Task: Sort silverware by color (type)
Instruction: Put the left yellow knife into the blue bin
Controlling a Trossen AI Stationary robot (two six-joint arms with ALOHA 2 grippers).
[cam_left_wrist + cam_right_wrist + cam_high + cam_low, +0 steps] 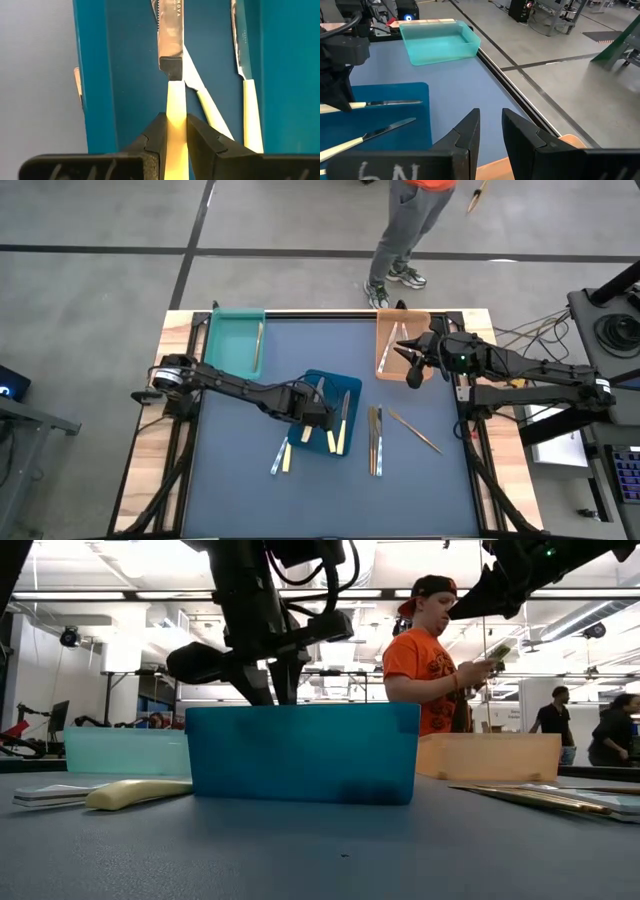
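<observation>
Left end effector (176,131) — cream-handled knife (172,60)

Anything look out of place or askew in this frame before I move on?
Mostly tidy. One gold-tan utensil lies diagonally on the table, askew from the straight pair beside it. The left end effector grips a cream-handled knife over the blue tray; the right end effector hangs empty over the orange tray.

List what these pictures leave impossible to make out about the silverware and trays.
- Blue tray contents: the low view shows only its front wall.
- Cream-handled knife: in the left wrist view, its handle end is out of the picture.
- Orange tray contents: in the high view, the right gripper hangs over it.
- Teal tray: the utensil type along its wall is too small to tell.
</observation>
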